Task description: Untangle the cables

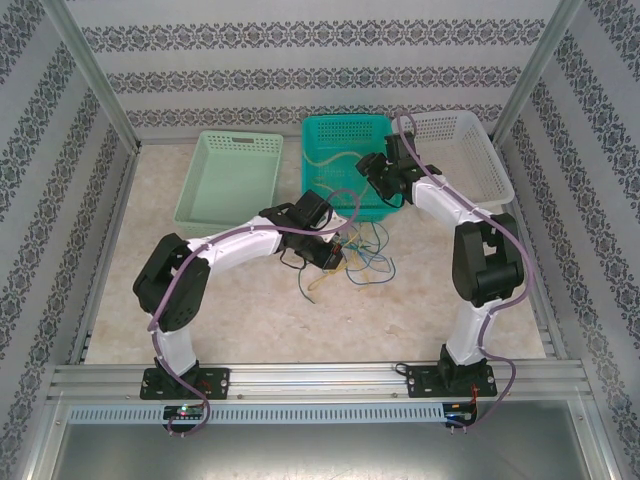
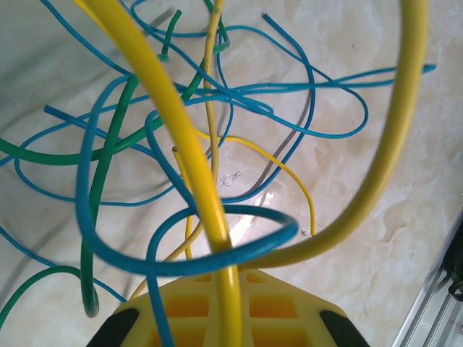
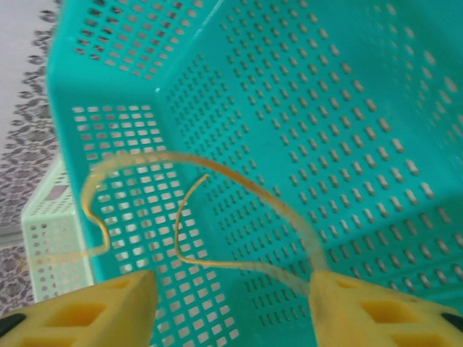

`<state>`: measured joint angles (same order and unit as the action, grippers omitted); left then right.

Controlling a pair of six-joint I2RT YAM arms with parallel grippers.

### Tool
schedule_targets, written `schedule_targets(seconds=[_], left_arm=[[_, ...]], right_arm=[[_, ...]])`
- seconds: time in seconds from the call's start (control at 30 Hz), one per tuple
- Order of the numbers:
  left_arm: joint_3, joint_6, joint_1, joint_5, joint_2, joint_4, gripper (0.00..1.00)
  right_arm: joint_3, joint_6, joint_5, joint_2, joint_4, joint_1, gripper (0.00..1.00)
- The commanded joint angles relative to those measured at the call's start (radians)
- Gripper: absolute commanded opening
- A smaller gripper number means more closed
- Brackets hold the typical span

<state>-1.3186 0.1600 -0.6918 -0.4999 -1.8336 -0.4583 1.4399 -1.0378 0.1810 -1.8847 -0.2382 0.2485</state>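
Left tool (image 2: pixel 228 293): pressed together, pinching a yellow cable (image 2: pixel 189 144) that rises from between its pads.
Around it: tangle of cables (image 1: pixel 362 255), with blue strands (image 2: pixel 90 210) and green strands (image 2: pixel 108 155) looped over one another. It lies on the table (image 1: pixel 250 320), just near of the teal basket (image 3: pixel 325 108).
Right tool (image 3: pixel 231 289): fingers spread, gripping nothing, over the teal basket. One loose yellow strand (image 3: pixel 246 184), blurred, arcs between them.
Light green basket (image 1: pixel 240 137): far left.
White basket (image 1: pixel 470 150): far right.
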Motion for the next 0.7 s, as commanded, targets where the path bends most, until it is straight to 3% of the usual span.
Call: schedule_targets(seconds=[0.0,0.1,0.2,0.5,0.6,0.67], left_arm=[[0.015,-0.028,0.011,-0.002,0.039,0.012,0.00],[0.013,-0.027,0.011,-0.005,0.040,0.012,0.00],[0.010,-0.022,0.010,-0.008,0.042,0.013,0.01],[0.006,-0.018,0.011,-0.002,0.047,0.014,0.02],[0.006,-0.013,0.011,-0.001,0.047,0.017,0.02],[0.007,-0.011,0.011,-0.001,0.046,0.019,0.02]], right_arm=[[0.030,0.025,-0.034,0.015,-0.029,-0.002,0.64],[0.063,0.051,-0.052,0.027,-0.055,-0.006,0.67],[0.100,0.077,-0.053,0.030,-0.085,-0.007,0.76],[0.190,0.178,-0.011,0.024,-0.155,0.000,0.77],[0.202,0.194,0.014,0.018,-0.128,0.001,0.69],[0.223,0.198,0.061,-0.001,-0.111,0.001,0.52]])
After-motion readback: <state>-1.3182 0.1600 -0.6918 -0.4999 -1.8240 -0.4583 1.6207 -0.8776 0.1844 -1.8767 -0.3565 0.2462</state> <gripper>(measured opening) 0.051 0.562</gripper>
